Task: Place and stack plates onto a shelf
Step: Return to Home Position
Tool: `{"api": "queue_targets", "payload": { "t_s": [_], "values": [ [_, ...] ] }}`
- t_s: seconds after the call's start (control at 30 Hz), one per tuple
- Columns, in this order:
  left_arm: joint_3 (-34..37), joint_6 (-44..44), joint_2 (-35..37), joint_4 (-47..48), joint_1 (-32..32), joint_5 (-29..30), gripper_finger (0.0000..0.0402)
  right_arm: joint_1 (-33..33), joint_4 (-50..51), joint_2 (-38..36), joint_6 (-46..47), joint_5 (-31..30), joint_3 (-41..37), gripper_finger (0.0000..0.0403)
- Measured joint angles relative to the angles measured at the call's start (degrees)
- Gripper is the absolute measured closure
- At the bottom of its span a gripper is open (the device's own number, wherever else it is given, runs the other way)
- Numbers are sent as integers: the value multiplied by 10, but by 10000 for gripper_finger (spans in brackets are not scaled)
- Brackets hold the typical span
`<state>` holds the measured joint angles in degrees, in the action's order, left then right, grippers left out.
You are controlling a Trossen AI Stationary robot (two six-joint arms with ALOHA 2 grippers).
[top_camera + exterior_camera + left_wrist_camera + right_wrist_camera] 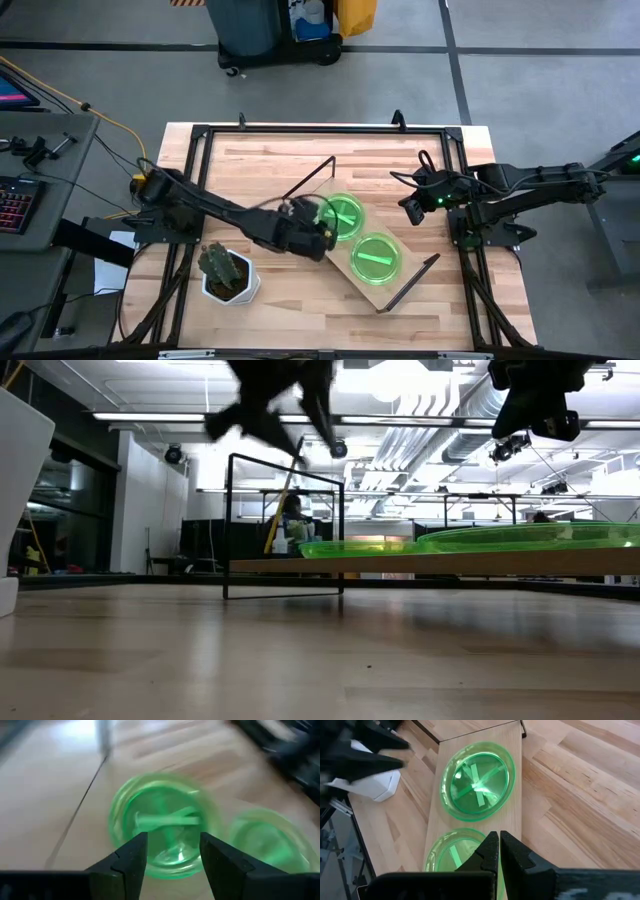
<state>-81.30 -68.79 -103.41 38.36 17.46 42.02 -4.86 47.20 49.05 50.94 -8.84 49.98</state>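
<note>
the plates sit in two green rounds side by side on the shelf (510, 740), a light board lying slantwise across the middle of the bench (260, 165). the round toward the bench's far side (343, 215) shows two lighter bars crossing each other, so we read it as a stack of more than one plate. the round toward the near edge (376, 258) shows a single bar from above. we cannot tell how many plates each round holds. in the low view both rounds rest flat on the board, which stands raised above the bench on thin black wire frames (230, 525) at its short ends.

the left claw (322, 225) hangs just beside the crossed-bar stack, over the shelf's edge. its own view looks down on that stack, and its fingers (132, 860) are about half open with nothing between them. the right claw (412, 208) is off the other side of the shelf, apart from both rounds. its fingers (490, 852) are pressed nearly together and hold nothing. in the low view both claws are well above the board.

a cactus (222, 265) in a white pot (232, 288) stands on the bench beside the left arm, clear of the shelf.
</note>
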Motion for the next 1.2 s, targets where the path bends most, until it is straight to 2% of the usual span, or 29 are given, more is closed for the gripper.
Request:
{"api": "queue_targets", "payload": {
  "t_s": [0.1,0.2,0.33,0.43,0.5,0.57,0.8,0.97,1.2],
  "values": [
    [0,198,50,-47,-7,-38,239,0,-5,0,0,0,0,402],
    [-1,358,107,-89,-21,-89,252,0,-13,0,-4,1,0,402],
    [6,505,174,-135,-48,-161,284,0,-23,0,-10,4,0,402],
    [64,576,228,-233,-71,-261,325,0,-29,0,-11,4,0,402],
    [129,583,263,-320,-84,-313,361,0,-37,0,-11,4,0,402],
    [200,567,303,-385,-97,-338,390,0,-45,0,-16,4,0,402],
    [433,515,458,-587,-133,-335,400,0,-70,0,-27,-4,0,402],
    [544,508,574,-633,-163,-322,401,0,-77,0,-20,-16,0,402],
    [638,479,685,-652,-170,-322,401,0,-136,0,-47,-7,4,402]
  ]
}}
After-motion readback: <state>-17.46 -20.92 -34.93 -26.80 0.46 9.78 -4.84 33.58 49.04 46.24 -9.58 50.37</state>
